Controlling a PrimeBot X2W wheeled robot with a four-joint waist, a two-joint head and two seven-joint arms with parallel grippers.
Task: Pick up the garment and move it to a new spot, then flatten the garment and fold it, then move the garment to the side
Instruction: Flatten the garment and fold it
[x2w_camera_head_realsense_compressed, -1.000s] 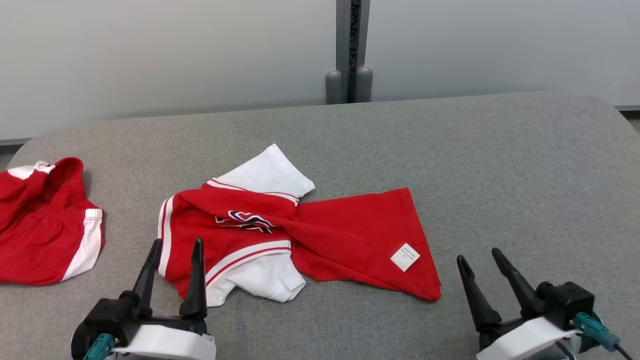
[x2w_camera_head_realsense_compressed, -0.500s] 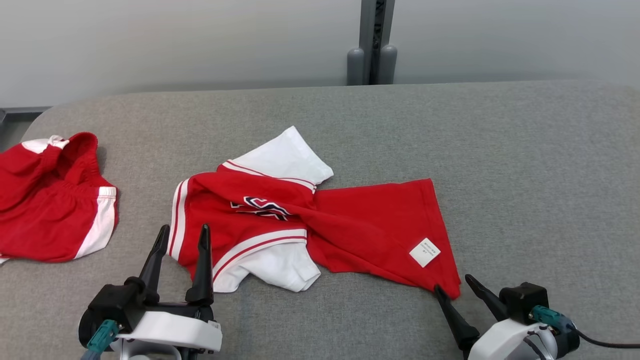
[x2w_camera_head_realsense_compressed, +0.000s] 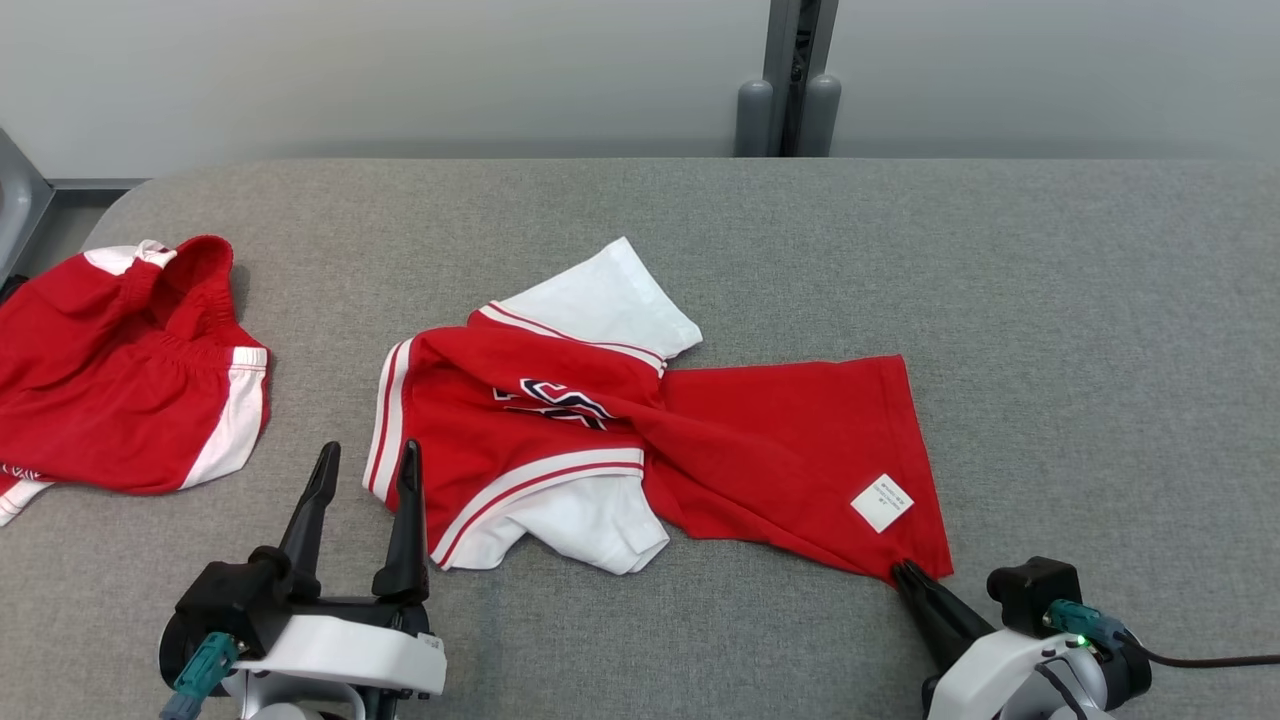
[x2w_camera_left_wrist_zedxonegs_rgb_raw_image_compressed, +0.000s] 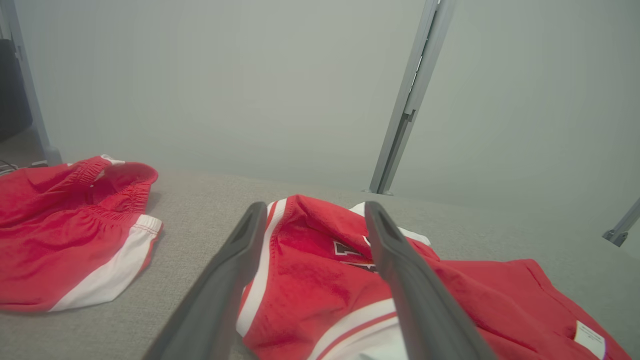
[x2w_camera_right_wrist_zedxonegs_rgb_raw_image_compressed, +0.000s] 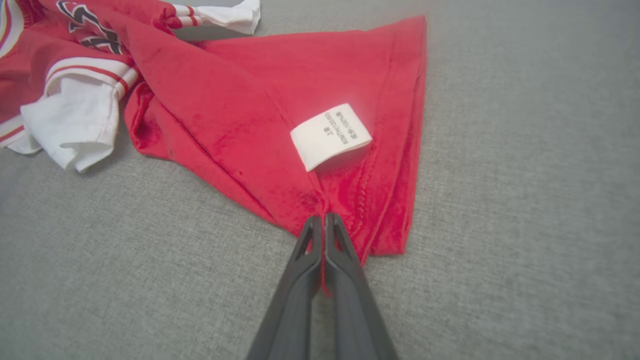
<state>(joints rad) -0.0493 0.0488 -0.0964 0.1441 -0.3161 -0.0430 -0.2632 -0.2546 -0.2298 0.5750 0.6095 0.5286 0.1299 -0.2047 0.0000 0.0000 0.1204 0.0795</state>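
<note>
The red-and-white jersey (x2w_camera_head_realsense_compressed: 780, 450) lies crumpled across the grey table (x2w_camera_head_realsense_compressed: 1050, 300), its length running left to right, with the near hem corner pinched in the closed right gripper (x2w_camera_head_realsense_compressed: 902, 571) and the left gripper (x2w_camera_head_realsense_compressed: 369, 452), spread and empty, just short of the collar end.

Red shorts (x2w_camera_head_realsense_compressed: 120, 400) crumpled at grey table (x2w_camera_head_realsense_compressed: 1000, 300) left edge; grey post (x2w_camera_head_realsense_compressed: 790, 90) behind.

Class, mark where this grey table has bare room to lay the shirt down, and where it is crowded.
Bare: the wide stretch of table right of the red shirt, and the strip behind it toward the wall. Crowded: the left, where red shorts lie, a narrow gap between them and the shirt.
</note>
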